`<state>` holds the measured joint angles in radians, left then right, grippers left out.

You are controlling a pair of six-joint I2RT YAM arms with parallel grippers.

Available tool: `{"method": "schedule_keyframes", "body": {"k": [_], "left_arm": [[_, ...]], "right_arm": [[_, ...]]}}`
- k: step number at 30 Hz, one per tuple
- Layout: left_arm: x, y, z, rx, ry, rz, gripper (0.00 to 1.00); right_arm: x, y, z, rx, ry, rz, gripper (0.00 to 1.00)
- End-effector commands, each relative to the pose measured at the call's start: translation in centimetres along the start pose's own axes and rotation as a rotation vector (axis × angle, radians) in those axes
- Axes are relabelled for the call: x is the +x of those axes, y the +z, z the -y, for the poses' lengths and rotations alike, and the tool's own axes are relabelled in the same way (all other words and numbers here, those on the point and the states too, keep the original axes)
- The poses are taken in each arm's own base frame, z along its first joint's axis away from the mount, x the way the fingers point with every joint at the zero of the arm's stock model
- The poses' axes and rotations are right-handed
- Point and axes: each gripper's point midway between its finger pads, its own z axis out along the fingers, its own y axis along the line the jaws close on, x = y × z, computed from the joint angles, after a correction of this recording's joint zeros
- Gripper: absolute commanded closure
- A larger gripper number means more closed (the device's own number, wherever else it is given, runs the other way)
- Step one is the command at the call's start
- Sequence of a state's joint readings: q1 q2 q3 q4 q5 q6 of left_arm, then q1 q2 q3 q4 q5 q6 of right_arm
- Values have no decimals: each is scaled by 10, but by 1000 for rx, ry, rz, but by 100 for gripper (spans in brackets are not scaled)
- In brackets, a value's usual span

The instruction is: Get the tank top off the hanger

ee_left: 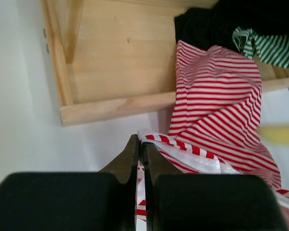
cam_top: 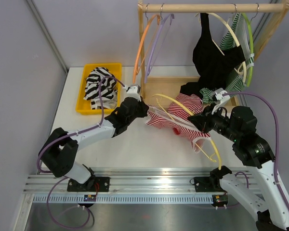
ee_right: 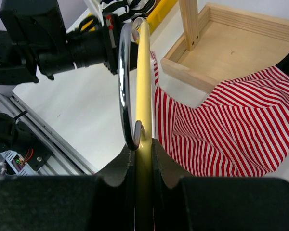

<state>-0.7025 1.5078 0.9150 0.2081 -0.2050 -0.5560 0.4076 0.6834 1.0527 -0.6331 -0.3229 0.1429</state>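
Your yellow plastic bin [cam_top: 83, 86] sits at the far left of the white worktop [cam_top: 135, 144]. It holds one crumpled zebra-striped garment [cam_top: 100, 84]. The shallow pale-wood tray [cam_top: 164, 89] at the foot of the rack [cam_top: 207, 7] has the lower ends of a black top [cam_top: 212, 53] and a green-striped top [cam_top: 231, 43] pooled at its right end. Both tops hang from the round wooden rail. Bare orange [cam_top: 140, 45] and lilac [cam_top: 156, 41] hangers, thin curved loops, hang at the rail's left end.

The tank top [cam_top: 176, 113] is soft knit in fine red and white stripes, with white-banded edges. It hangs rumpled above the worktop, its far part draped over the tray's front lip and the rest stretched between your two arms. The hanger [ee_right: 143, 77] is a smooth yellow arc with a chrome hook [ee_right: 121, 86], and it crosses the fabric. The garment looks still threaded on it.

Your left gripper [ee_left: 139, 142] is pinched together on the tank top's left edge, the striped band caught between the dark fingers just in front of the tray. Your right gripper [ee_right: 142, 144] is clamped on the hanger where the hook meets the yellow arm. The tank top hangs just beside it, on the tray side. The two grippers face each other across the cloth.
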Motion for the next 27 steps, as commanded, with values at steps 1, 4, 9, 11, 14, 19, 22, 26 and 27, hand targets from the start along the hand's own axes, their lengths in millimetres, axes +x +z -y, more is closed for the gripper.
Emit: {"method": "schedule_keyframes", "body": {"k": [1,4,9,11,14,19,22,26,27], "left_arm": [[0,-14,8,34,40,56,100],[18,-34,36,109,112,44,100],[53,-77,72,258,196,-8,100],[80,-96,74,299,232,-55,100],[99,-128,85,378,241,-74,100],[143,-175,92,461,261,-136,100],[165,-204,107,518,264,-183,100],[196,-250,130,581,273,-235,100],[197,-257,138,586,267,-237,100]], "right_arm": [[-28,-15,-5,13,-27,124,100],[-36,-16,-2,36,-23,155,100],[-54,-15,10,110,-15,229,100],[-65,-16,16,144,-14,264,100],[-80,-17,26,205,-8,321,100],[-102,-18,36,263,6,419,100],[-108,-15,38,271,7,444,100],[-109,-3,43,279,-7,434,100],[-111,-2,43,280,-17,438,100]]}}
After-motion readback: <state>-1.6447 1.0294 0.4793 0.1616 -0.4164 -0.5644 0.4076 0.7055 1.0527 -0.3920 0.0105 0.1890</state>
